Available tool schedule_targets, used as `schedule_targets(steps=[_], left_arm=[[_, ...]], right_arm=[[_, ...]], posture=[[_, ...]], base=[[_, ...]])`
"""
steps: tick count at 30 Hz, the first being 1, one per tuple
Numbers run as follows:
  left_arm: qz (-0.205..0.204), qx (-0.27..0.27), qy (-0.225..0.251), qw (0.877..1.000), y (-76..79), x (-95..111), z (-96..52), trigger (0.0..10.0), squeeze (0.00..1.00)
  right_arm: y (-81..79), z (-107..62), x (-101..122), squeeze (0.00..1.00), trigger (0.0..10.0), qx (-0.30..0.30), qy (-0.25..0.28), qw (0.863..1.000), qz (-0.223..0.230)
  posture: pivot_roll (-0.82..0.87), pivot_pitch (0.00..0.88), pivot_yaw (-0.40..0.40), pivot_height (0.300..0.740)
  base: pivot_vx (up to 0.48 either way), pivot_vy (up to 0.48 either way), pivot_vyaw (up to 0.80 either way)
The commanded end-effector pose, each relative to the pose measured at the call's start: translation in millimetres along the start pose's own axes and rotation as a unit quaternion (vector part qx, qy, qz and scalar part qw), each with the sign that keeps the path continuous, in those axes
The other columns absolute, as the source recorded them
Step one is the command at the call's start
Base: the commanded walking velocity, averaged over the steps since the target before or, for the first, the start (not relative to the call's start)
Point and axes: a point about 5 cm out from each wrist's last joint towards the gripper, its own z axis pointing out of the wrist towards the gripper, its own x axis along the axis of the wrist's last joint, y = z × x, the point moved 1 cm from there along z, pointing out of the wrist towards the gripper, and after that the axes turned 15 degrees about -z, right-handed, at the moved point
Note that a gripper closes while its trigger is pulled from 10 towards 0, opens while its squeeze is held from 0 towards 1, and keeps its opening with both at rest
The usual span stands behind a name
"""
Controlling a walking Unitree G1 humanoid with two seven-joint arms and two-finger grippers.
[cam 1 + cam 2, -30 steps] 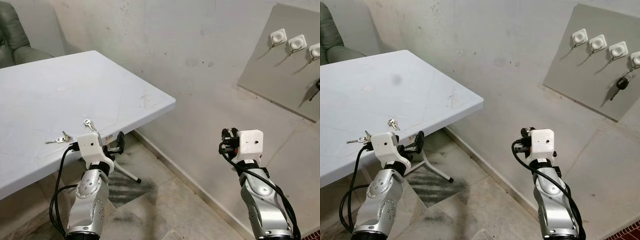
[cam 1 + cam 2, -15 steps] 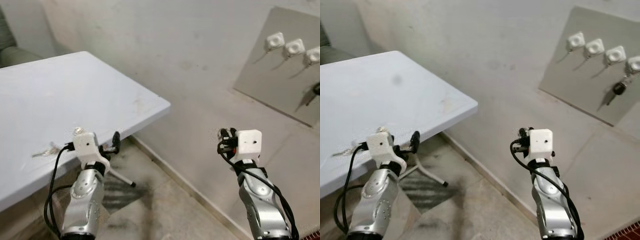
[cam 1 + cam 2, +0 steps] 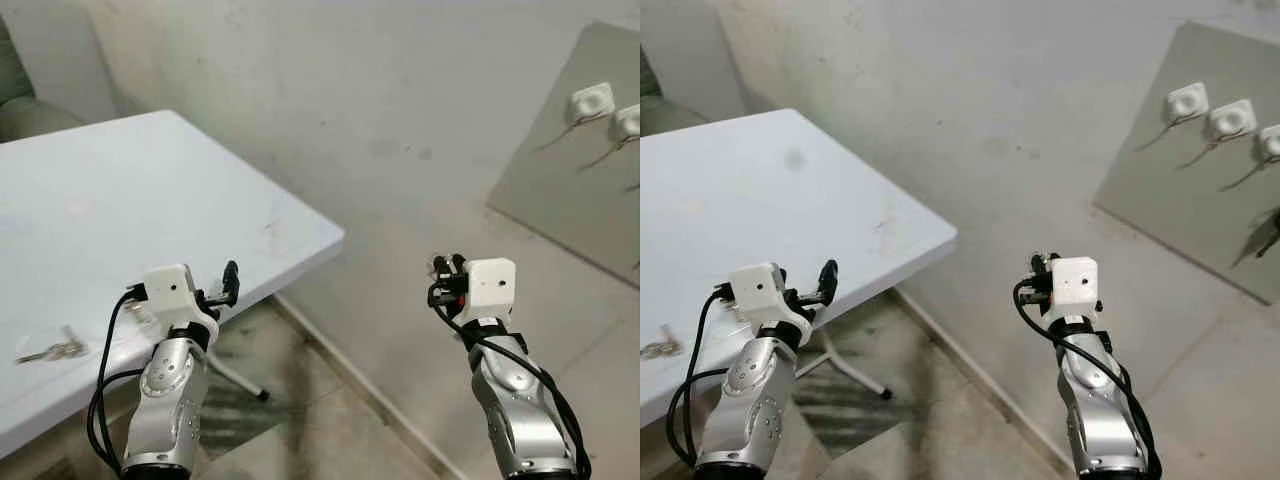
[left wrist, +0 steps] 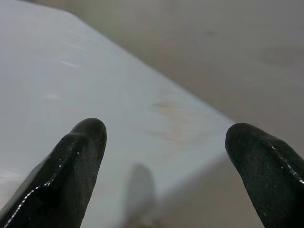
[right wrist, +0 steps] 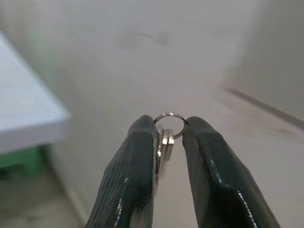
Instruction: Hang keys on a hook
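Right jaws (image 5: 168, 137) pinch key ring (image 5: 169, 124) | left jaws (image 4: 164, 142) spread above table (image 3: 120, 200) | hook board (image 3: 1210, 160) on wall ahead

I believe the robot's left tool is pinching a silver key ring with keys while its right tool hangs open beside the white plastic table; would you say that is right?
Not quite: the sides are swapped. The right tool pinches the silver key ring with keys, as the right wrist view shows. The left tool is the open one, beside the white plastic table, as the left wrist view shows.
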Motion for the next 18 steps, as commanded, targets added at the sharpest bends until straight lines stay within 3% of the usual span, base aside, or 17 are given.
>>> schedule_targets(steps=[1, 3, 9, 18], left_arm=[[0.005, -0.010, -0.003, 1.000, 7.4, -0.7, 1.3, 10.0, 0.00], [0.004, -0.009, -0.007, 1.000, 7.2, -1.5, 1.3, 10.0, 0.00], [-0.013, 0.002, -0.014, 1.000, 6.9, -5.0, 0.4, 10.0, 0.00], [0.000, 0.005, -0.015, 1.000, 5.7, -5.1, -0.6, 10.0, 0.00]], right_arm=[[5.5, 0.4, -1.4, 0.00, 10.0, -0.006, -0.005, 1.000, 0.001], [4.8, 0.9, -1.9, 0.00, 10.0, -0.005, -0.008, 1.000, 0.002], [4.8, 1.3, -2.7, 0.00, 10.0, -0.003, -0.012, 1.000, 0.000], [4.5, 1.6, -3.4, 0.00, 10.0, -0.001, -0.016, 1.000, 0.000]], posture=[[0.04, 0.038, -0.098, 0.740], [0.04, 0.038, -0.098, 0.740], [0.04, 0.040, -0.100, 0.740], [0.04, 0.043, -0.100, 0.740]], base=[[0.416, 0.000, -0.74], [0.401, 0.000, -0.74], [0.000, 0.000, -0.74], [0.000, 0.000, -0.74]])
